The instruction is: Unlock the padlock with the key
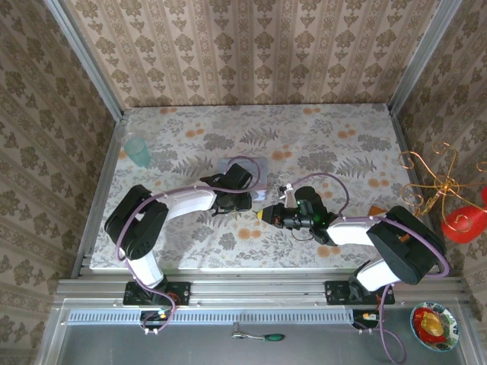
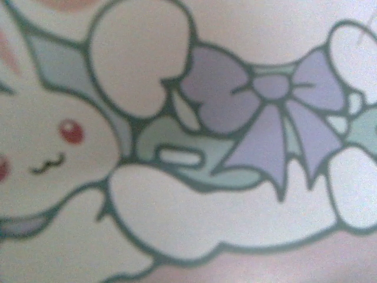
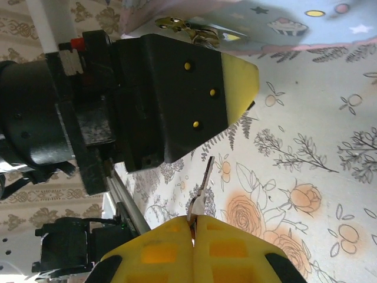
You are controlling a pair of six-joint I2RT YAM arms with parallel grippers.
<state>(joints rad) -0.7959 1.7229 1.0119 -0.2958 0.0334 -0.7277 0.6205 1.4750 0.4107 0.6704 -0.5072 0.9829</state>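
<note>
My right gripper [image 3: 193, 219] is shut on the bow of a small silvery key [image 3: 202, 183]; the blade points up and away over the flowered table [image 1: 342, 152]. Just beyond it stands a black finger with a yellow tip [image 3: 235, 82] of my left gripper [image 1: 255, 199]. A small brassy and silvery padlock [image 3: 187, 28] shows at that finger's far edge, against the pale blue box [image 1: 255, 166]. I cannot tell whether the left jaws grip the padlock. The left wrist view is a blurred close-up of the box's bunny and bow print [image 2: 177, 118]. In the top view the right gripper [image 1: 265, 215] sits right beside the left one.
A teal cup [image 1: 138, 150] stands at the table's left side. A gold wire stand with a red piece [image 1: 445, 194] is off the right edge. A bowl [image 1: 434, 323] and a green-handled tool [image 1: 262, 336] lie below the base rail.
</note>
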